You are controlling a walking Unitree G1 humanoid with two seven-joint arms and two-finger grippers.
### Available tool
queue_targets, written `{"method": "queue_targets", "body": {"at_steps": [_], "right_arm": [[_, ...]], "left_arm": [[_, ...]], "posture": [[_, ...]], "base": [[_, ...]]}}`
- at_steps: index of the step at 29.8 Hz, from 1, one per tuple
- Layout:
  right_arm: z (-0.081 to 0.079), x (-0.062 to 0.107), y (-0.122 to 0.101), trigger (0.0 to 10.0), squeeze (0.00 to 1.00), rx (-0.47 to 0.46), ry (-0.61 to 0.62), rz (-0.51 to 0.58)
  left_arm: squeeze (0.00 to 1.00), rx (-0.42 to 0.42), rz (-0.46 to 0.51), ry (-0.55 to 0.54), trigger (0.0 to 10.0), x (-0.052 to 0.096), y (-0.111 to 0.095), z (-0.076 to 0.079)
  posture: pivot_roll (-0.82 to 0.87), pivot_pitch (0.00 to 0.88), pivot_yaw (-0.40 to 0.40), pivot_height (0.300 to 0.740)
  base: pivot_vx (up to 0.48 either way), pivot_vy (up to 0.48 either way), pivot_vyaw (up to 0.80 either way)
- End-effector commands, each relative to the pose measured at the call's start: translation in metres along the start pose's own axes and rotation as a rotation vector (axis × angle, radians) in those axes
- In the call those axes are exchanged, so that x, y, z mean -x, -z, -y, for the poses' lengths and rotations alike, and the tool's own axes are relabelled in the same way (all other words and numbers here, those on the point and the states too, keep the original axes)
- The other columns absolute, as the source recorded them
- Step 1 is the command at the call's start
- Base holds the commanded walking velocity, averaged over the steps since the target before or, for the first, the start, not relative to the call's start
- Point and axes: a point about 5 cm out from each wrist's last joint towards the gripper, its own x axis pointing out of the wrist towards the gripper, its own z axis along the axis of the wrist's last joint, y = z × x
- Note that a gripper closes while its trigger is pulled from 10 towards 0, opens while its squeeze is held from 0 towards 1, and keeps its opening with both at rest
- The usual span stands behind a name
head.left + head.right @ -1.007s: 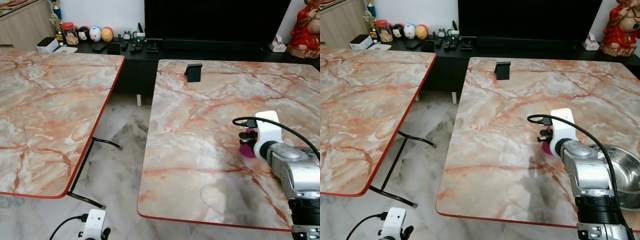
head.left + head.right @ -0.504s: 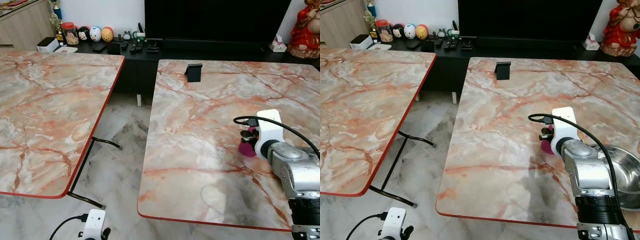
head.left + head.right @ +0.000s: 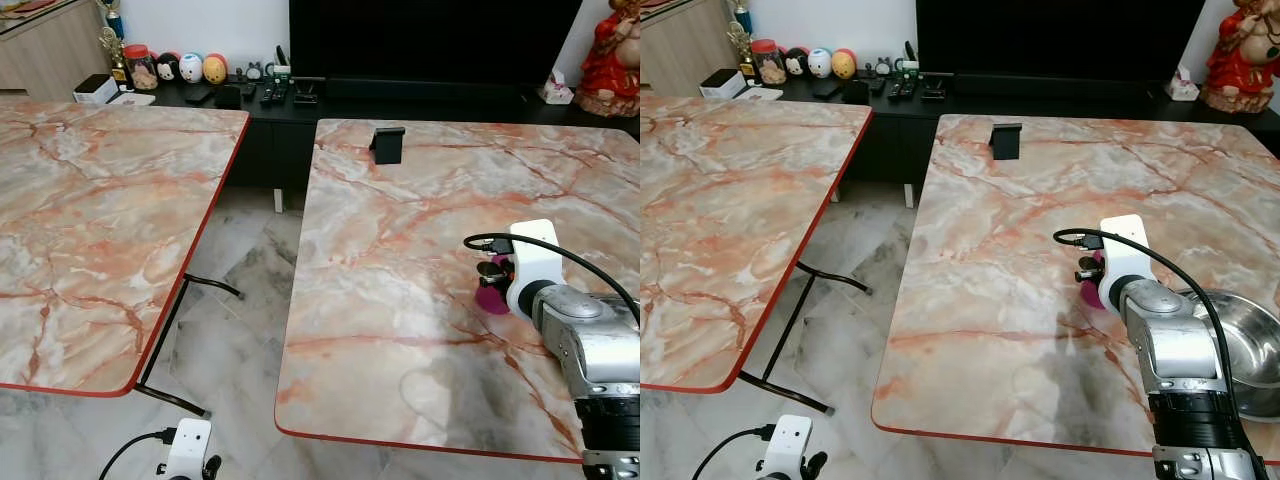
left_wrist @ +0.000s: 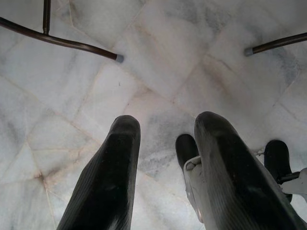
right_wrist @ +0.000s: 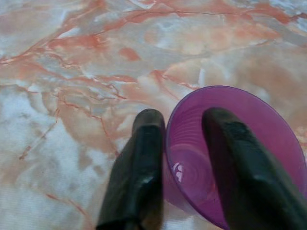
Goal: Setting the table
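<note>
Hanging low at the near left, the left tool (image 4: 163, 167) idles over the pale floor tiles (image 4: 158, 72), its two black fingers apart and holding nothing. Up on the right-hand table (image 3: 400, 300), the right tool (image 5: 184, 163) straddles the purple cup's rim, one finger (image 5: 139, 167) outside the wall and the other inside the mouth, not yet closed on that thin edge. The cup sits on the marble, its mouth in view of the wrist camera. Just right of the arm, a steel bowl (image 3: 1245, 345) rests near the table's right side. Further back, a small black stand (image 3: 386, 143) waits near the far edge.

Here is the worry: a pinch on one wall would be a slim hold, so the cup could swing or slip out if the wrist turns quickly. Releasing it at a tilt could send it rolling. A drift right would knock the bowl.
</note>
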Motion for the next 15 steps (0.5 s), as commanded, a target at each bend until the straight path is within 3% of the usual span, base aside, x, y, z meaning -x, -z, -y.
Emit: {"method": "queue_targets", "body": {"at_steps": [1, 2, 3, 4, 15], "right_arm": [[0.0015, 0.0002, -0.0009, 10.0, 1.0, 0.001, 0.004, 0.002], [0.0017, 0.0002, -0.0009, 10.0, 0.99, 0.001, 0.006, 0.002], [0.0019, 0.0001, -0.001, 10.0, 0.78, 0.002, 0.007, 0.002], [0.0021, 0.0, -0.0012, 10.0, 0.0, 0.002, 0.008, 0.002], [0.0003, -0.0017, 0.0017, 10.0, 0.0, 0.008, 0.003, -0.007]], "left_arm": [[0.0, -0.006, -0.016, 0.005, 10.0, 0.0006, 0.0032, 0.0005], [0.0, -0.006, -0.017, 0.006, 10.0, 0.0006, 0.0032, 0.0006], [0.0, -0.007, -0.017, 0.006, 10.0, 0.0005, 0.0031, 0.0007], [0.0, -0.006, -0.016, 0.007, 10.0, 0.0005, 0.003, 0.0009], [0.0, -0.006, -0.02, 0.008, 10.0, 0.0005, 0.0036, 0.0013]], "posture": [[-0.05, 0.0, -0.013, 0.74], [-0.05, 0.0, -0.013, 0.74], [-0.05, 0.0, -0.013, 0.74], [-0.05, 0.0, -0.013, 0.74], [-0.05, 0.0, -0.015, 0.74]], "base": [[0.0, 0.0, 0.0], [0.0, 0.0, 0.0], [0.0, 0.0, 0.0], [0.0, 0.0, 0.0], [0.0, 0.0, 0.0]]}}
